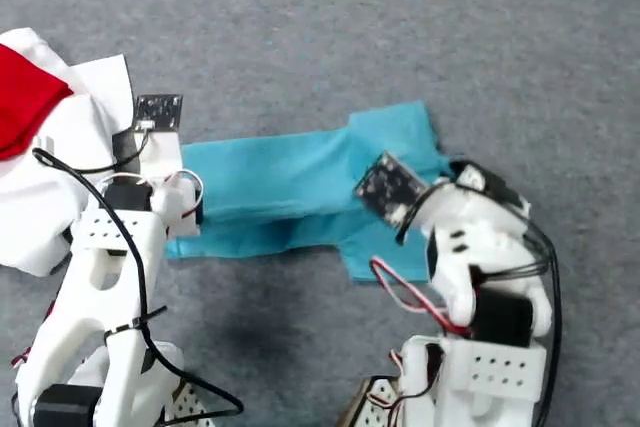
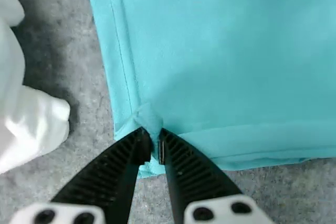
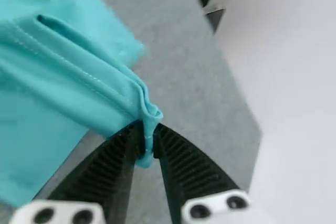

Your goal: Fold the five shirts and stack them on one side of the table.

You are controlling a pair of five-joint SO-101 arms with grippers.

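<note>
While both ends of the teal shirt (image 1: 300,187) are pinched, neither hold looks deep. The shirt lies across the middle of the tabletop (image 1: 450,47), running from 9 to 3 o'clock in the high view, with its near edge partly folded over. Left gripper (image 2: 155,148) is clamped on a small tuck of hem at the 9 o'clock end. Right gripper (image 3: 148,145) is clamped on a bunched ridge of seam at the 3 o'clock end. Risks, as judged: each bite takes only the cloth's very edge, so a firm pull could strip it free. The right bite gathers several layers, and one may drop out and spoil the fold. Uneven travel between the arms would skew the crease. White shirt (image 1: 60,177) and red shirt (image 1: 25,97) sit at 9 to 10 o'clock, just beside the left arm, where a careless sweep could drag them.
</note>
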